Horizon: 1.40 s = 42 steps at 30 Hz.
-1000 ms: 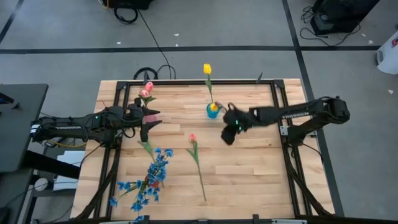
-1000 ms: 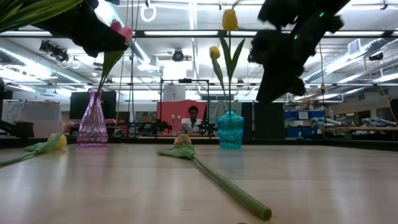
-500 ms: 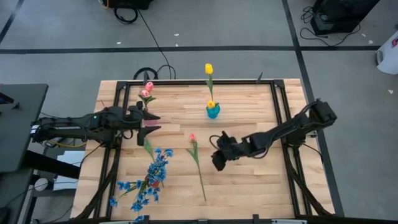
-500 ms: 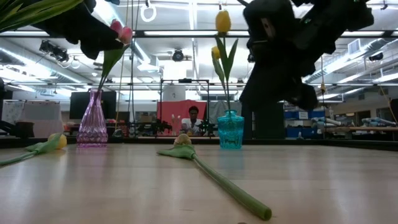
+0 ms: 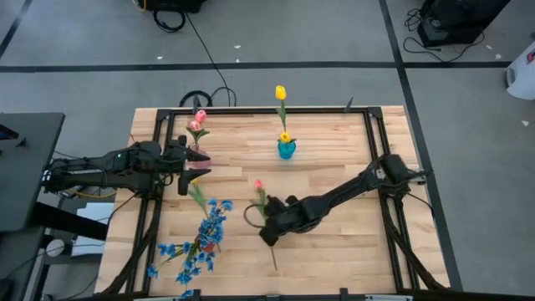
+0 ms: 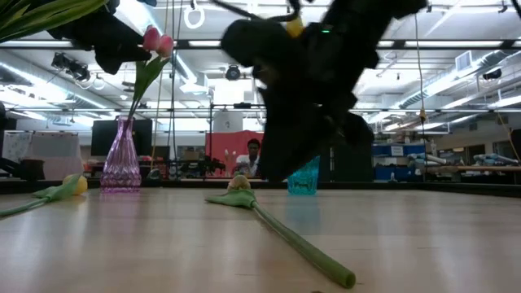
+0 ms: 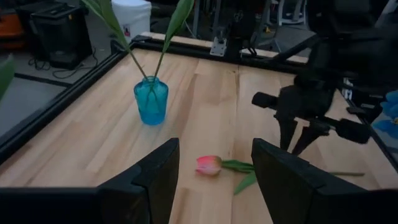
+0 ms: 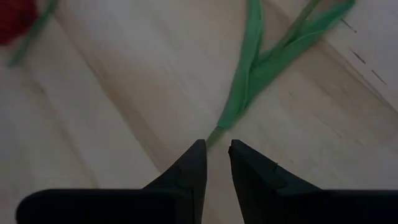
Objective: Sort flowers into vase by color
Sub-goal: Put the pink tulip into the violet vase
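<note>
**Right arm drops from the blue vase to the loose pink tulip**

Swinging away from the blue vase (image 5: 286, 150) over the last second, the right arm has come down low across the table (image 5: 334, 251), and its gripper has narrowed a little on the way; that change sets up the next pick

Left side first: the left gripper (image 5: 194, 160) hovers by the table's left edge, its fingers wide apart and holding nothing; just beyond it stands the pink vase (image 6: 121, 156) with pink tulips (image 5: 197, 122) already in it; nearer the front edge lie the blue sprays (image 5: 199, 242), still unsorted

Middle: the loose pink tulip (image 5: 266, 216) lies flat on the wood, bloom toward the vases, stem running to the front edge; the right gripper (image 5: 270, 232) sits right over that stem, low to the board; the wrist view shows its fingers (image 8: 189, 171) close together with only a slim gap, nothing between them yet, the stem's leafy part (image 8: 249, 81) just ahead

Behind it, the blue vase holds two yellow tulips (image 5: 279, 93)

Judging by this, the yellow sort looks unfinished, but the pink tulip is next, bound for the pink vase; the narrow gap may have to widen before it can take the stem
</note>
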Each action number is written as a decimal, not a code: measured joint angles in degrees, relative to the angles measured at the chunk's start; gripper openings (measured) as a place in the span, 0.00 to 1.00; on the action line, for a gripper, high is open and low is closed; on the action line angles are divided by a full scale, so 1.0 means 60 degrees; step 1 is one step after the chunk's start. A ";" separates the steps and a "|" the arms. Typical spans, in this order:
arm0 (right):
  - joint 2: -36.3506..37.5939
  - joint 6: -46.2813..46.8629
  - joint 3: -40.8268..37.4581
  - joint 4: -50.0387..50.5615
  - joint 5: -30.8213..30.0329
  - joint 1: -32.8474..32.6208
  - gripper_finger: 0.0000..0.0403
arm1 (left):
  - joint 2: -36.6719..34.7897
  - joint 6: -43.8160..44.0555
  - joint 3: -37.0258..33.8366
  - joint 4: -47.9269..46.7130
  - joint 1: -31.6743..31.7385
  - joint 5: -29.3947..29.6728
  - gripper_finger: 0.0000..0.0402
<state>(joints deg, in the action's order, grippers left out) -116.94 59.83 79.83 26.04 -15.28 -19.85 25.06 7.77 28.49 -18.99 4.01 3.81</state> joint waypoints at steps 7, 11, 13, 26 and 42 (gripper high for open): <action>-0.1353 0.0001 0.2451 0.2106 0.0021 -0.0126 0.21 | 0.0000 0.0036 0.0000 -0.0257 0.0000 -0.0002 0.52; -0.1849 0.0041 0.2939 0.2478 0.0326 -0.0136 0.21 | 0.0000 0.0029 -0.0004 -0.0331 0.0000 -0.0004 0.52; -0.2001 0.0160 0.2965 0.2693 0.0439 -0.0132 0.21 | 0.0000 0.0025 -0.0004 -0.0334 0.0000 -0.0001 0.52; -0.2048 0.0506 0.2976 0.3132 0.0305 -0.0187 0.20 | 0.0000 0.0000 -0.0009 -0.0327 0.0000 0.0000 0.52; -0.1990 0.0254 0.2575 0.3175 0.0522 -0.0110 0.02 | 0.0000 0.0000 -0.0018 -0.0308 0.0000 0.0000 0.52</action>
<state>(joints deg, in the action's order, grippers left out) -128.88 61.36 95.29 45.09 -12.15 -20.51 25.06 7.77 28.38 -20.84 4.01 3.81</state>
